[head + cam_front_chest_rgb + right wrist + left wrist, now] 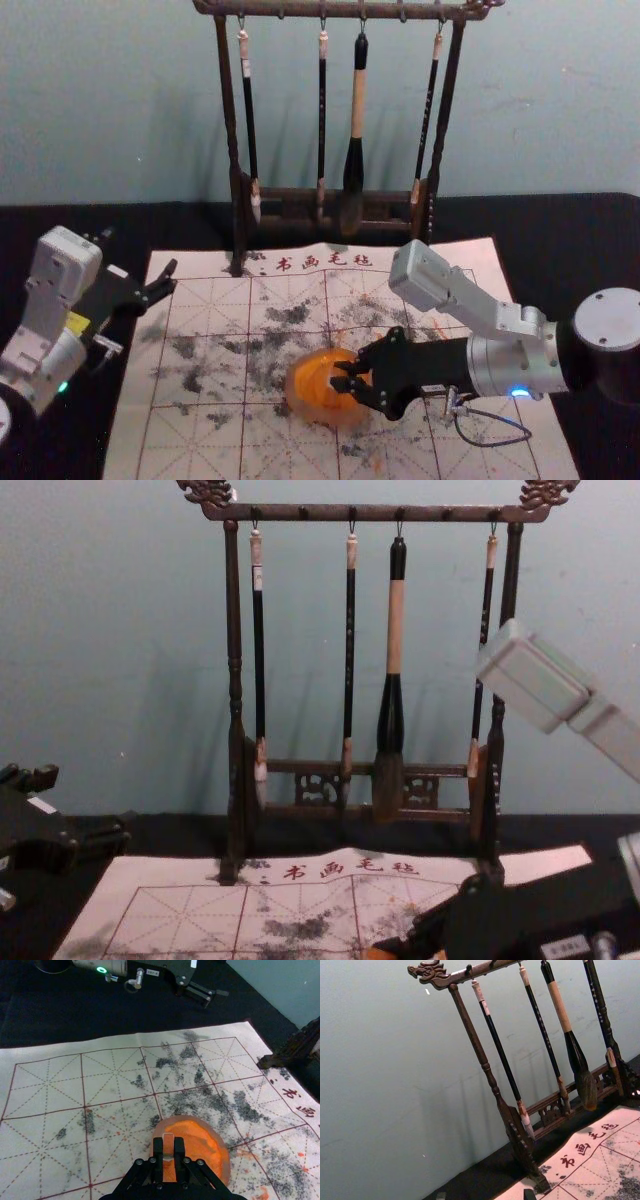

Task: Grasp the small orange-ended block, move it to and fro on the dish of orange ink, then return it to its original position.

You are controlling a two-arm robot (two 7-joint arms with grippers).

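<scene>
On the gridded calligraphy mat [200, 435], the left gripper [140, 253] idling spread at its left edge, the right gripper [168, 1148] reaches over the orange ink dish [226, 1166], clenching the small orange-ended block [168, 1142], apparently for inking, which next wants light to-and-fro strokes.

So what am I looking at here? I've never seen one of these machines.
It's a robot with two arms. One picture is taken from its head, one from its chest, and one from each wrist. On the dark table lies an ink-stained mat with a dish of orange ink. Behind, brushes hang from a wooden rack. The right tool, at the dish, pinches a small block; the left tool, off to the left, is open and empty.
</scene>
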